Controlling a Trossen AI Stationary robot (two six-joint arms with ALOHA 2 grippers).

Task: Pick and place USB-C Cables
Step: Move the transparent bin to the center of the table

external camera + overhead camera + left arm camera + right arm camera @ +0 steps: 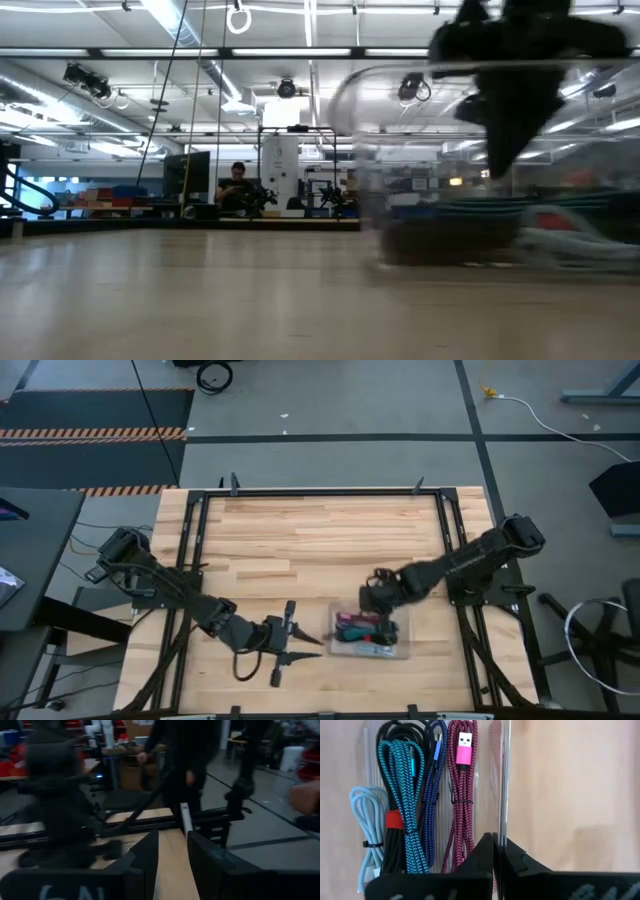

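Right gripper (494,851) pinches tray wall (504,780) beside 5 cables (415,805).

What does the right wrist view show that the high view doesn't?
Right wrist only: each cable's braid, the maroon cable with its pink plug, and the right gripper shut on the tray wall. High only: both arms, the left gripper moving high above the table. Both: cables bundled in the tray.
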